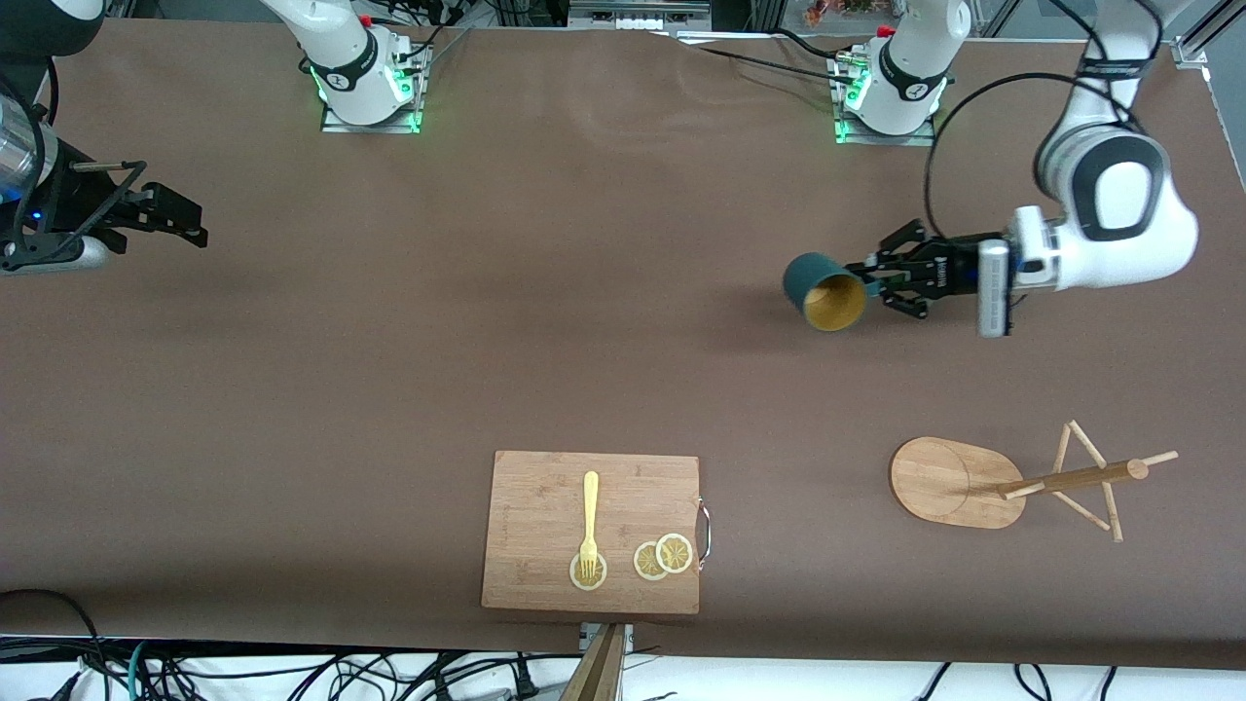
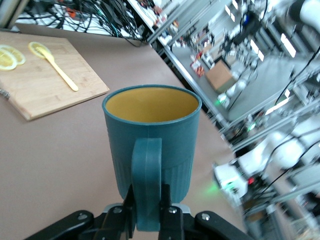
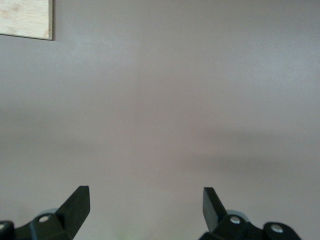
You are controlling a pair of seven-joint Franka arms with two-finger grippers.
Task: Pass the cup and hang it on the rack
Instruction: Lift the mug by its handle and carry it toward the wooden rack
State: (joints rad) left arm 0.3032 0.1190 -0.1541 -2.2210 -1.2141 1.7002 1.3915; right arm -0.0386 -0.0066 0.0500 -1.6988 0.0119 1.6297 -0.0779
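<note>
Gripping the cup (image 1: 825, 291) by its handle, the left gripper (image 1: 876, 277) hangs at frame right above bare table (image 1: 487, 321). Right gripper (image 1: 190, 222), upper left of the frame, waits with fingers apart.

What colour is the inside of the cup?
Yellowish-tan inside the teal cup, seen best in the left wrist view.

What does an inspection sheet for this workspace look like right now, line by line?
Surface: brown table, flat.
Job's things: cup held in the air on its side; rack standing, pegs bare.
Clutter: board carrying fork and lemon slices.
Grippers: left gripper shut on the cup's handle; right gripper open, waiting at its table end.
Cables: black cable looping by the left arm; more along the table's near edge.
Surroundings: lab shelving, in the left wrist view.
</note>
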